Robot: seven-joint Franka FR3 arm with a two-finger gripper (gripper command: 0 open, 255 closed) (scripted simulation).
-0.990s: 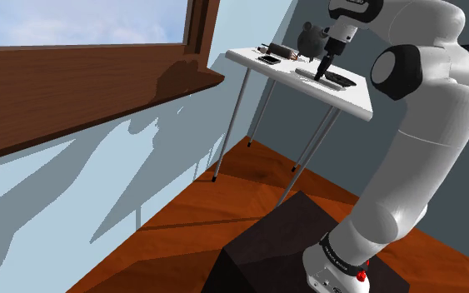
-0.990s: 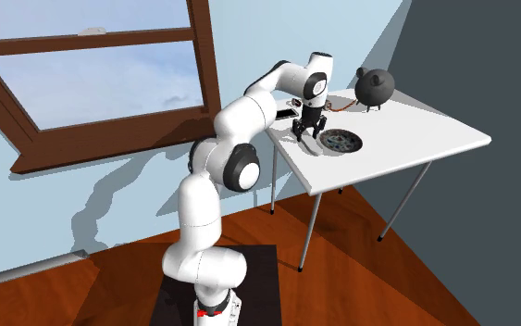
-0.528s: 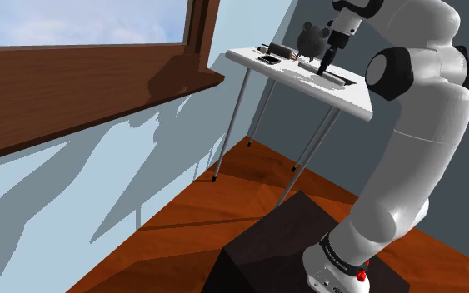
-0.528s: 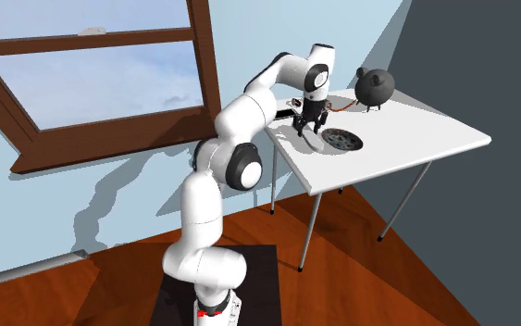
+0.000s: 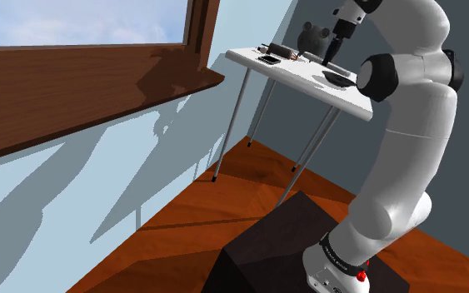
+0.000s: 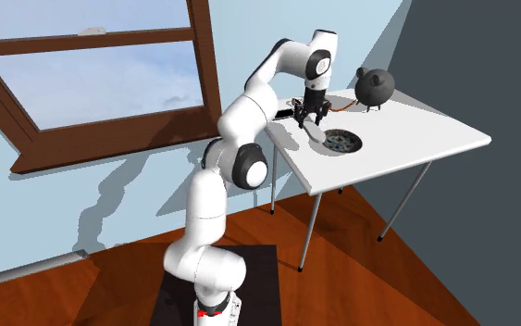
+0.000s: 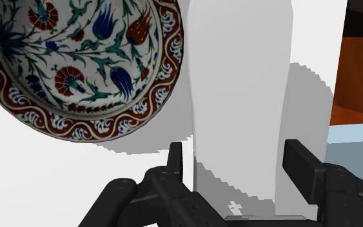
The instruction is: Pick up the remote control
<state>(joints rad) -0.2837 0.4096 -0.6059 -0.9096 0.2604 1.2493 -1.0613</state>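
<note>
A plain white-grey slab, the remote control [image 7: 238, 77], is clasped between my two black fingers and runs out lengthwise ahead of them. My gripper [image 7: 238, 169] is shut on it, and the remote hangs above the white table [image 7: 38, 187], casting a shadow there. From the second exterior view the gripper [image 6: 312, 119] points down over the table with the pale remote [image 6: 316, 133] under its tips. In the shoulder view the gripper [image 5: 331, 55] hovers above the table top [image 5: 291, 71].
A round plate [image 7: 77, 58] painted with red and blue flowers lies on the table beside the remote, also seen as the plate [image 6: 341, 141]. A dark round animal figure stands farther back. Small dark items [image 5: 270, 57] lie near the window-side edge. Wooden floor [image 7: 360, 64] shows past the table edge.
The gripper has risen from the table surface with the remote clasped in it. The upper arm has swung upward.
</note>
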